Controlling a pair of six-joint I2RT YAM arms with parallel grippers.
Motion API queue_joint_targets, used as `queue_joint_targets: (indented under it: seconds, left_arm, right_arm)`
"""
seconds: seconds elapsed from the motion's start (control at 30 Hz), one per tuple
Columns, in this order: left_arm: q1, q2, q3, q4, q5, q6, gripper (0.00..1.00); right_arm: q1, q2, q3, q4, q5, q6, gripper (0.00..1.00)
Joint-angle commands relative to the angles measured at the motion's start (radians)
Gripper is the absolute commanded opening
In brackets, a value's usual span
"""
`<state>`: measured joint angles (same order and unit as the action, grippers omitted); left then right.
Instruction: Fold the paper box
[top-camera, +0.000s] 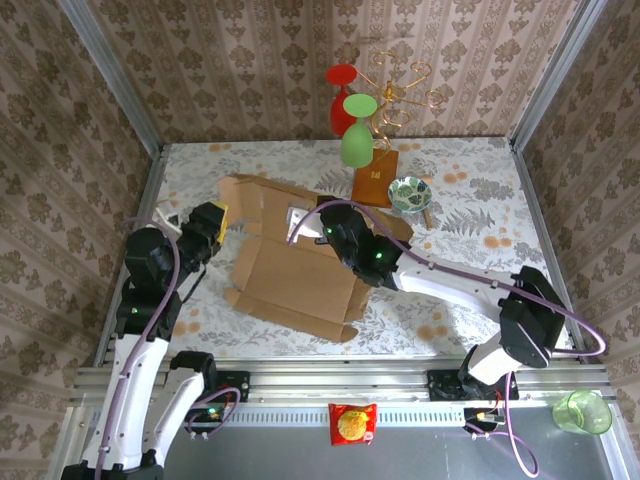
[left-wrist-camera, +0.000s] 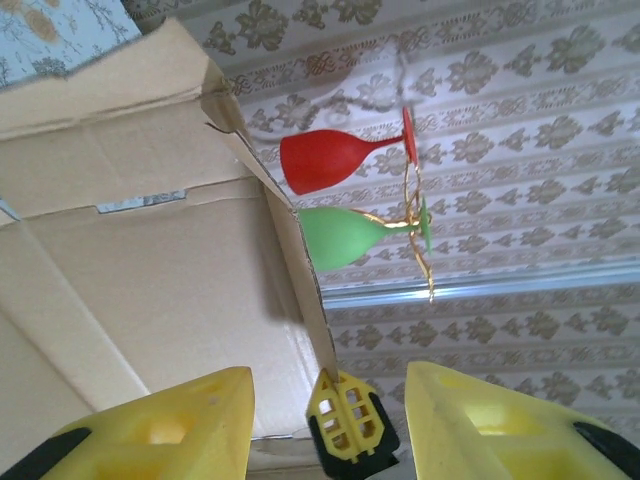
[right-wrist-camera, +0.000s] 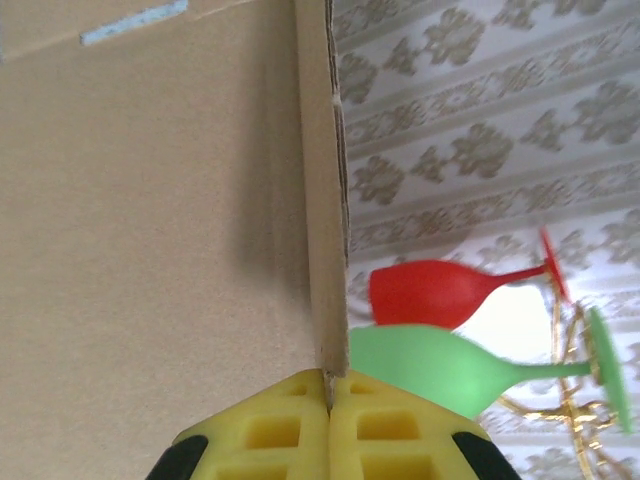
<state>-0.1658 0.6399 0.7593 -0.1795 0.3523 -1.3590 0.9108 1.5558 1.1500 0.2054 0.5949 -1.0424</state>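
while the right pincer (right-wrist-camera: 328, 382) clamps a wall of the paper box (top-camera: 290, 275), the left pincer (left-wrist-camera: 328, 385) gapes

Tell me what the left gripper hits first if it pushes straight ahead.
Probably the raised flap of the box, close to where the right gripper pinches it; depth is unclear.

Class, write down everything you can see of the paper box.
The paper box is plain tan corrugated cardboard, a die-cut sheet with creases and flaps, lying half folded on the patterned table. Its far panels stand raised. The right hand pinches one upright panel's edge; the left hand is open nearby.
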Motion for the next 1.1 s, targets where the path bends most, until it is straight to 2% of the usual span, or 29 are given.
queue_joint_targets:
  seconds: [0.0,0.23,0.37,0.73,0.97,1.07]
  left_arm:
    - [-0.019,0.018,0.010,0.036,-0.044,-0.101,0.45]
    - [-0.027,0.086,0.002,0.131,-0.064,-0.152,0.47]
    - [-0.040,0.153,0.017,0.170,-0.062,-0.141,0.51]
    - [-0.092,0.377,0.041,0.365,-0.049,-0.108,0.51]
    - [-0.129,0.495,0.054,0.450,-0.047,-0.096,0.45]
    - [-0.137,0.525,0.062,0.470,-0.056,-0.087,0.36]
  right_arm:
    - [0.007,0.037,-0.031,0.286,0.080,-0.194,0.00]
    - [0.014,0.105,-0.104,0.536,0.071,-0.366,0.00]
    - [0.015,0.141,-0.111,0.588,0.064,-0.415,0.00]
    - [0.028,0.164,-0.139,0.657,0.054,-0.451,0.00]
    - [0.033,0.168,-0.145,0.670,0.049,-0.452,0.00]
    - [0.034,0.170,-0.148,0.670,0.045,-0.449,0.00]
